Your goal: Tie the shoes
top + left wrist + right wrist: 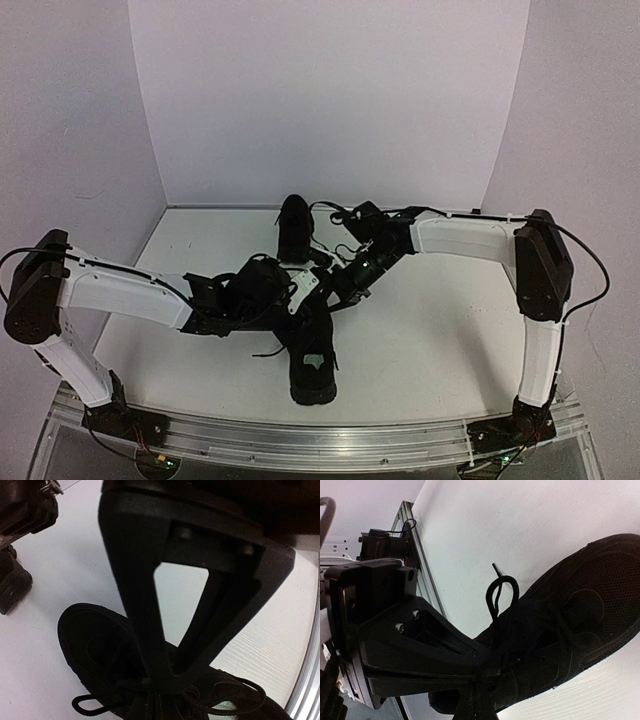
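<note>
Though all black, 2 low-top shoes (310, 385), thin laces (490, 600)

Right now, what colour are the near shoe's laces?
Black laces, matching the shoe; right wrist view shows them best.

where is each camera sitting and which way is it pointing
Top external: above and behind the bases, looking down on the table; left arm and right arm show whole, meeting over the near shoe.
Right wrist: on the right arm, looking along its shut fingers past the laces toward the near rail.
Left wrist: on the left arm, looking down its shut fingers onto the toe.
Shared: both wrist views show the same shoe and laces; the far shoe shows clearly only from the top.
</note>
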Robot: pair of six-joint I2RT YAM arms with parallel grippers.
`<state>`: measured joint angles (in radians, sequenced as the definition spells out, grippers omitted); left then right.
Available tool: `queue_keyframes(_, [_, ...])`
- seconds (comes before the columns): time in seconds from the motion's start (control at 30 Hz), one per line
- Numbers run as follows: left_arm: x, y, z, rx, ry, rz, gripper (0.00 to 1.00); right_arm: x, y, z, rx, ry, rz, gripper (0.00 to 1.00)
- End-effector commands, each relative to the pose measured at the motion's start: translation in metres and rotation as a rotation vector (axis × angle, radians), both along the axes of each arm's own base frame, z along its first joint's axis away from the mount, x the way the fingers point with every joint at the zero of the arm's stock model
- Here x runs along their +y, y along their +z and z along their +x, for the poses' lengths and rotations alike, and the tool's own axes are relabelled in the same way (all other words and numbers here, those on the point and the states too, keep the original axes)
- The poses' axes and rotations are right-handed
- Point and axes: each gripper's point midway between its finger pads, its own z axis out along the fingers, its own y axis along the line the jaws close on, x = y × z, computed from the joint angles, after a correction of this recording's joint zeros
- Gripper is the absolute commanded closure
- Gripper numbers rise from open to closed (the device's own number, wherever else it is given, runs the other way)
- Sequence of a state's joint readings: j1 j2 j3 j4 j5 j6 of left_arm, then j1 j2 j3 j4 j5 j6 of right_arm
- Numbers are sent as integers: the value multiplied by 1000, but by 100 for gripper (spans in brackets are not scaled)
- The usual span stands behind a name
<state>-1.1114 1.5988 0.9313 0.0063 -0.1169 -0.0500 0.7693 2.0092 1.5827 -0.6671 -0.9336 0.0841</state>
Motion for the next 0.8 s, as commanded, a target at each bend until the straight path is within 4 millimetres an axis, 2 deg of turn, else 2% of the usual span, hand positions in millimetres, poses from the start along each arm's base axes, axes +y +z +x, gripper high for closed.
queue_keyframes(0.0, [-15, 24, 10, 4, 59, -190, 100, 2, 22, -6, -11, 26, 72, 100])
queue_keyframes(0.17, [-16, 20, 6, 38, 60, -265, 100, 3, 19, -9, 0, 43, 80, 100])
queue_keyframes(0.33, [-7, 20, 15, 81, 105, -370, 100, 1, 16, -14, 15, 61, 90, 100])
queue_keyframes(0.43, [-6, 12, 18, 103, 115, -366, 100, 0, 17, -16, 15, 68, 95, 100])
queue_keyframes(0.57, [-11, 10, 16, 140, 81, -405, 100, 1, 15, -18, 31, 84, 107, 99])
queue_keyframes(0.77, [-28, 9, -1, 188, -53, -457, 100, 7, 9, -14, 40, 89, 111, 99])
